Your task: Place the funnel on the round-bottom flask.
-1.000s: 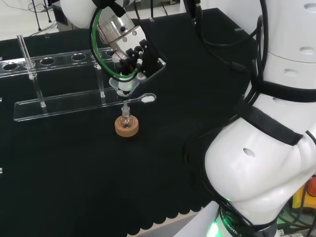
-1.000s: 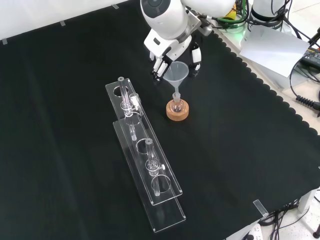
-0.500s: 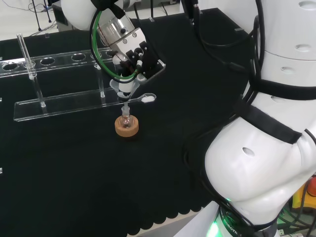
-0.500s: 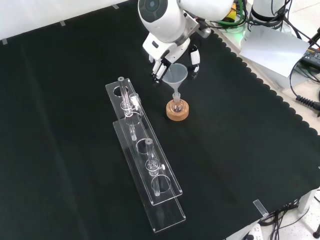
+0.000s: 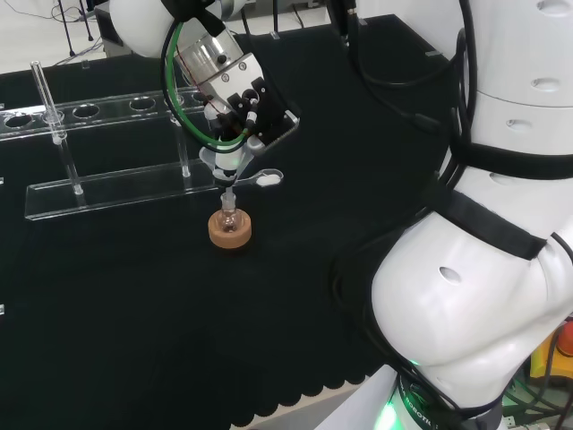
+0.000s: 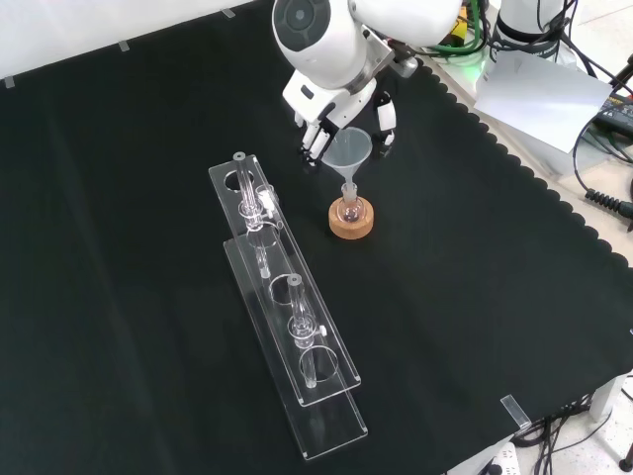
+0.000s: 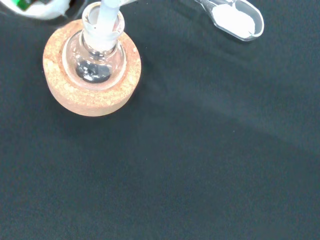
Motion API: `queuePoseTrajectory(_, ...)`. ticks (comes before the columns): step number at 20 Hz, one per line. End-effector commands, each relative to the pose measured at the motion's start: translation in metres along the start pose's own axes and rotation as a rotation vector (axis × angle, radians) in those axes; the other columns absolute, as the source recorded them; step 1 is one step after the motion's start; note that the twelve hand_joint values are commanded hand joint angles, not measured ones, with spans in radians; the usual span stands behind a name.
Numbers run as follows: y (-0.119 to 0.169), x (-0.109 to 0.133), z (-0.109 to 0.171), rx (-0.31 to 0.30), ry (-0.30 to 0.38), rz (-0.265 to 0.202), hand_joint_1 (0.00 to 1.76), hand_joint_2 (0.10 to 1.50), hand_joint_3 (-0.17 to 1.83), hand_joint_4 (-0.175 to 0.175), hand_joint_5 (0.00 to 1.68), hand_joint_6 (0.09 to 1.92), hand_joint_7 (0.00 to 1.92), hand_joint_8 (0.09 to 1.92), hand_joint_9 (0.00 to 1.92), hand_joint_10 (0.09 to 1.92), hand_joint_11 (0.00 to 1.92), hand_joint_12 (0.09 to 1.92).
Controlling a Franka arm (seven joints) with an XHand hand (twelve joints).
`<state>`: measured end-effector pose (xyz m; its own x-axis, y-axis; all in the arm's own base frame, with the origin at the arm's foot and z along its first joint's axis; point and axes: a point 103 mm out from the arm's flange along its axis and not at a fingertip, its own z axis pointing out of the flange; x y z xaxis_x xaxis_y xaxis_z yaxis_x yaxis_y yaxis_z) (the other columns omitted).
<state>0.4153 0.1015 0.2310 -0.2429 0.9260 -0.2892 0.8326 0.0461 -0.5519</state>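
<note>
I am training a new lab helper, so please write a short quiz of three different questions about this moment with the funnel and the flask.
1. True or false: the stem of the clear plastic funnel is inside the neck of the small round-bottom glass flask.
2. Multiple choice: the flask sits on (A) a red ribbed ring, (B) a round cork ring stand, (C) the clear acrylic test tube rack.
3. Short answer: where is the black and white robot hand, and what does the clear scoop on the black cloth hold?

Key
1. True.
2. B.
3. Its fingers are around the funnel's cone; white powder.
</note>
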Motion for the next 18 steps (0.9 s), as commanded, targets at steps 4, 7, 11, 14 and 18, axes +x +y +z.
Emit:
queuePoseTrajectory(4, -0.0024, -0.0026, 0.0036, 0.025, 0.013, -0.013, 0.78, 0.69, 0.66, -0.036, 0.49, 0.60, 0.61, 0.62, 1.08, 0.09, 0.83, 1.08)
queuePoseTrajectory(7, -0.0045, -0.0025, 0.0044, 0.023, 0.016, -0.017, 0.73, 0.65, 0.64, -0.041, 0.38, 0.39, 0.45, 0.65, 0.98, 0.09, 0.70, 1.17)
queuePoseTrajectory(11, -0.0070, -0.0018, 0.0037, 0.027, 0.012, -0.015, 0.66, 0.63, 0.56, -0.039, 0.32, 0.16, 0.26, 0.66, 0.83, 0.09, 0.52, 1.27)
queuePoseTrajectory(14, -0.0091, -0.0007, 0.0018, 0.038, 0.003, -0.010, 0.63, 0.62, 0.53, -0.036, 0.30, 0.09, 0.21, 0.66, 0.78, 0.09, 0.46, 1.29)
queuePoseTrajectory(18, -0.0115, -0.0006, 0.0009, 0.050, 0.003, -0.011, 0.62, 0.62, 0.50, -0.035, 0.30, 0.09, 0.17, 0.65, 0.75, 0.09, 0.44, 1.30)
